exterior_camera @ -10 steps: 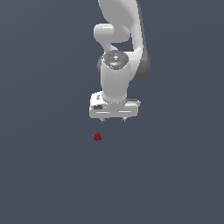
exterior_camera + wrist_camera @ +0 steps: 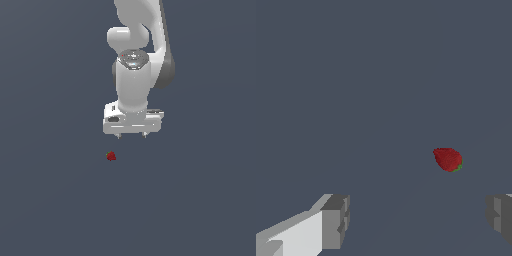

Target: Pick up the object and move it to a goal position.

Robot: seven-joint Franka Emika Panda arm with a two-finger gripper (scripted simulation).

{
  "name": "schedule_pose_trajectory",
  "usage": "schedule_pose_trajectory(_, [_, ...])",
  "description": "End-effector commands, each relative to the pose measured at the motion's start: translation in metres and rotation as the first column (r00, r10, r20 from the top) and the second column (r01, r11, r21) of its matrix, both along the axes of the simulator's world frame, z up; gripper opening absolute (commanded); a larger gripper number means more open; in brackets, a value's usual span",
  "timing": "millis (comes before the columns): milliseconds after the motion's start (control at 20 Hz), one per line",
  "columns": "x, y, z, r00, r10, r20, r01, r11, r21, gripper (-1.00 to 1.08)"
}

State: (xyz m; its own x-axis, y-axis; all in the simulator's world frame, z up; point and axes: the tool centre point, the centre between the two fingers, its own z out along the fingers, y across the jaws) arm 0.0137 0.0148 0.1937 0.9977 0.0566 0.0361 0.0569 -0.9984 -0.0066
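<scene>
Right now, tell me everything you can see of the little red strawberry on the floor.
The strawberry is tiny, dark red and lumpy, with a small green tip visible at one end in the wrist view. It looks matte, whole and undamaged. It lies alone on the plain grey floor, on its side as far as the wrist view shows. Nothing touches it: the white claw hangs open above it, a little toward the exterior view's right, with a clear gap between them.

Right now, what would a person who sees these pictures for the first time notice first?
The big white arm hangs from the top of the exterior view, its tool open and holding nothing. Next comes the tiny dark-red strawberry, alone on the plain grey floor, just below the tool and slightly toward the exterior view's left, not touching it.
</scene>
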Motion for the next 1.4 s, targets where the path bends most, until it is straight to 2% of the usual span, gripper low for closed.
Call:
schedule_pose_trajectory(0, [0.003, 0.002, 0.005, 1.0, 0.0, 0.012, 0.0, 1.0, 0.007, 1.0])
schedule_pose_trajectory(650, [0.004, -0.013, -0.013, 0.999, 0.042, 0.004, -0.042, 0.999, 0.0, 1.0])
schedule_pose_trajectory(1000, [0.006, -0.041, -0.046, 0.992, 0.123, -0.008, -0.123, 0.992, -0.008, 1.0])
schedule_pose_trajectory(1350, [0.004, -0.075, -0.089, 0.974, 0.223, -0.024, -0.224, 0.975, -0.011, 1.0])
